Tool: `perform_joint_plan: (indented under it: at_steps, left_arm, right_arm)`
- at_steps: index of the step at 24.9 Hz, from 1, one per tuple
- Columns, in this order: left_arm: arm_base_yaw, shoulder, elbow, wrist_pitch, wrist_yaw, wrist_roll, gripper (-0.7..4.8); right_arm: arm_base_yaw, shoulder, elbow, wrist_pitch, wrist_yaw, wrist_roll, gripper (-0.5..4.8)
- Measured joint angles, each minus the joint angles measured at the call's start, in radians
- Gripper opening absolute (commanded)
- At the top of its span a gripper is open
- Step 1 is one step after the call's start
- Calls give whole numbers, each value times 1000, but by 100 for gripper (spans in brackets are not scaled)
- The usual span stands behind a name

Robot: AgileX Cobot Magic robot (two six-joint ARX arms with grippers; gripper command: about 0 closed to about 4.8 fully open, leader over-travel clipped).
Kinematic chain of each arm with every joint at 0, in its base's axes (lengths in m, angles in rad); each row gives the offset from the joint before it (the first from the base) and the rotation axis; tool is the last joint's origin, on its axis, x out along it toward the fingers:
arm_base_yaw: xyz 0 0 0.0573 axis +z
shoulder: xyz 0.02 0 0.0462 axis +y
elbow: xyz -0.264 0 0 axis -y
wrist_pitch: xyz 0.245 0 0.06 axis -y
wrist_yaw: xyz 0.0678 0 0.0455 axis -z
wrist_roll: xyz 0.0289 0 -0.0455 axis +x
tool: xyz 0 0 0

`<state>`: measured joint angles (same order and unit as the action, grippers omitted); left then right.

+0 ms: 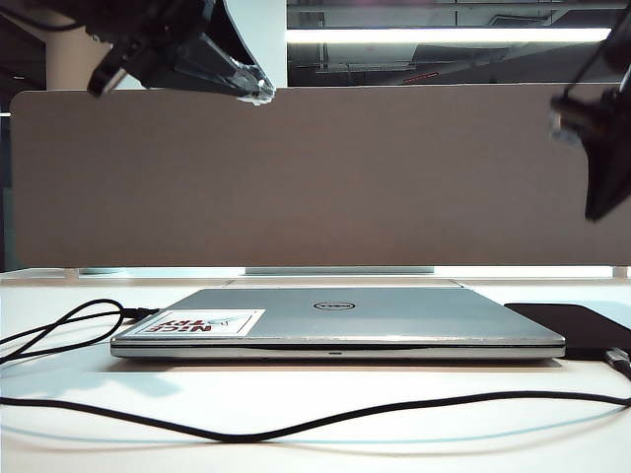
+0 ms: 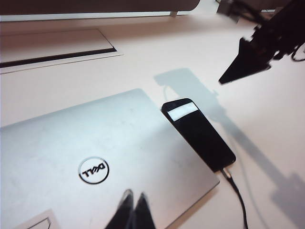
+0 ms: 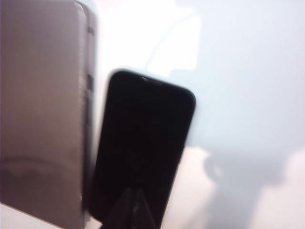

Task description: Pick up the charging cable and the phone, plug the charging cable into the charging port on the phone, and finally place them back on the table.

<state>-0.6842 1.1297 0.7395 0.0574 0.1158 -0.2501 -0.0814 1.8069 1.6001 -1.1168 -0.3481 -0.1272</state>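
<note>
The left gripper [image 1: 258, 91] hung high above the table [image 1: 315, 443], at the upper left of the exterior view, over the left end of the silver laptop [image 1: 335, 320]. Its fingers [image 2: 126, 212] were pressed together with nothing between them, their tips poised over the laptop lid near the Dell logo [image 2: 93, 170].

The charging cable [image 1: 296, 426] ran across the front of the table from left to right in a long shallow wave, and its plug [image 2: 225, 172] sat at the phone's near end, seemingly inserted. A second black cable [image 1: 69, 330] looped at the laptop's left side.

The phone [image 2: 198, 133] lay flat on the table just beside the laptop's right edge, its long axis roughly parallel to that edge, pointing away from the front of the table toward the fabric partition [image 1: 315, 177].

The right gripper [image 1: 601, 148] hovered at the upper right of the exterior view, clear of the table. Its fingers [image 3: 128, 212] were closed on nothing, and in the blurred right wrist view the phone lay directly below them, untouched.
</note>
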Motion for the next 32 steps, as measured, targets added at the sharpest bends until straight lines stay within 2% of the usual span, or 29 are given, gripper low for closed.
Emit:
perform_joint_plan:
  at_steps: [4, 6, 10, 14, 17, 20, 27, 32]
  left_arm:
    - [1, -8, 76, -125, 0, 50, -6]
    - [2, -13, 123, -213, 0, 53, -6]
    - [1, -43, 134, -293, 0, 53, -6]
    - [2, -97, 134, -380, 0, 63, -6]
    - [1, -137, 117, -412, 0, 71, -6]
    - [0, -223, 40, -431, 0, 74, -6]
    - [-1, -389, -89, -436, 0, 79, -6]
    - [-1, -436, -178, -394, 0, 89, -6]
  right_arm:
    - [6, -97, 0, -10, 7, 2, -7]
    - [24, -172, -1, -6, 12, 3, -7]
    - [69, -282, -31, 16, 16, 3, -7]
    - [109, -479, -163, 151, 16, 3, -7]
    - [121, -576, -245, 193, 14, 3, -7]
    - [119, -742, -429, 275, 18, 42, -7]
    - [120, -1049, -734, 454, 32, 92, -7]
    - [120, -1251, -882, 489, 56, 104, -7]
